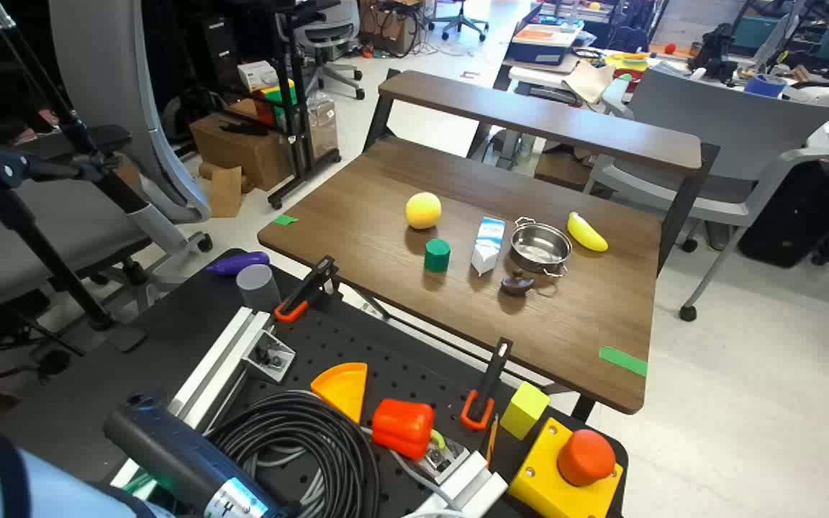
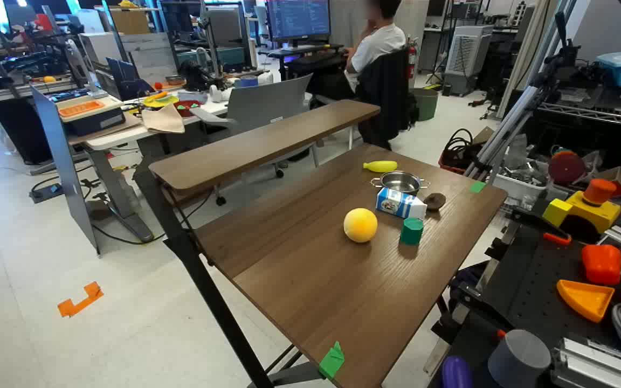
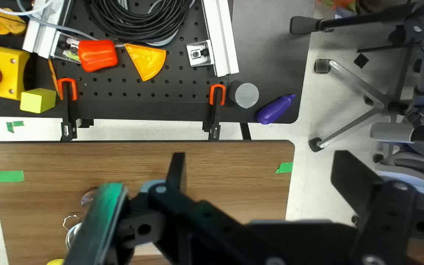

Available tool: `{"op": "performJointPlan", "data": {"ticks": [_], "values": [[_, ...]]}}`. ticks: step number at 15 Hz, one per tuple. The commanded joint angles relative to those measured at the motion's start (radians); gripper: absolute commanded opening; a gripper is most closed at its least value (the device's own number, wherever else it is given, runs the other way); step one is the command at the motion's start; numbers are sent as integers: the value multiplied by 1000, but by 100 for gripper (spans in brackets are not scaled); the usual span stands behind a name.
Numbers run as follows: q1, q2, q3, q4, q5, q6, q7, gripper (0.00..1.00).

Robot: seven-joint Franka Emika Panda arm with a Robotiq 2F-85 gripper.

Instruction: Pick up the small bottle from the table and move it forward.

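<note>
No upright translucent small bottle shows; it is hidden or out of view. A white and blue carton (image 1: 488,244) lies on its side on the brown table (image 1: 357,187), between a green cylinder (image 1: 437,255) and a metal pot (image 1: 540,246). In an exterior view the carton (image 2: 399,203) shows its blue printed side, with the table (image 2: 299,258) under it. In the wrist view my gripper (image 3: 261,176) is wide open and empty, high above the table (image 3: 234,158) near its green-taped right end. The gripper body hides the carton there. Neither exterior view shows the fingers.
A yellow ball (image 1: 423,210), banana (image 1: 587,232) and brown object (image 1: 517,283) share the table. A raised shelf (image 1: 544,119) spans one long side. The black pegboard bench (image 3: 182,86) holds clamps, toys, cable and a red-topped button box (image 1: 565,467). Part of the arm (image 1: 47,475) shows.
</note>
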Motion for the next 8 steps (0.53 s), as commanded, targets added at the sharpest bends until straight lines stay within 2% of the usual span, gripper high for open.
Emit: {"op": "performJointPlan", "data": {"ticks": [1,6,8], "values": [[-12,0,9,3,7,-3,-8,100],[-12,0,9,3,7,-3,-8,100],[-22,38,5,5,12,16,-1,100]]}}
